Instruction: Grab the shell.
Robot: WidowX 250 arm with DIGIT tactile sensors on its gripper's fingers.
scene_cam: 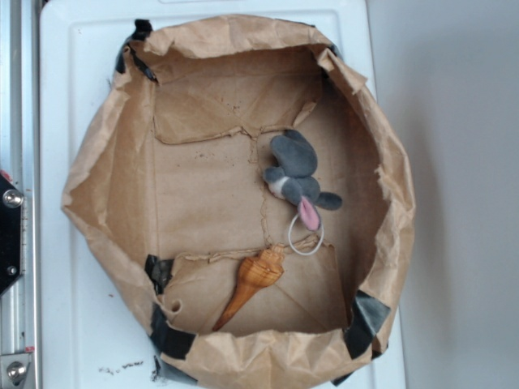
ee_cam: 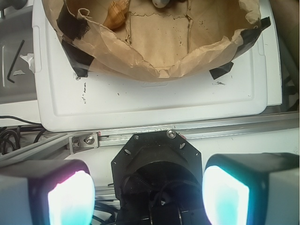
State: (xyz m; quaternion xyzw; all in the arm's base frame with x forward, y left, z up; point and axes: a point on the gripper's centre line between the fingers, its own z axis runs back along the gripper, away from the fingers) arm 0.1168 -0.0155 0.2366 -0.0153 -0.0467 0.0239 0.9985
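My pincer [ee_cam: 147, 197] is spread wide with nothing between its glowing pads [ee_cam: 70, 199], hanging well back from the work and above the metal rail [ee_cam: 187, 133] at the edge of the bench [ee_cam: 140, 98]. I judge this the very start: the approach has not begun. Ahead of the pincer lies the white board, and beyond that the taped paper bag [ee_cam: 154, 61], opened into a shallow tray. The shell [ee_cam: 115, 18] sits far ahead and to the left, only its ridged wide end showing past the bag's near wall. In the exterior view the shell [scene_cam: 253, 285] lies flat on the bag floor [scene_cam: 203, 194], near the grey plush bunny [scene_cam: 296, 174] but apart from it. Next I must travel forward over the wall, turn the pincer across the shell's length, then descend.
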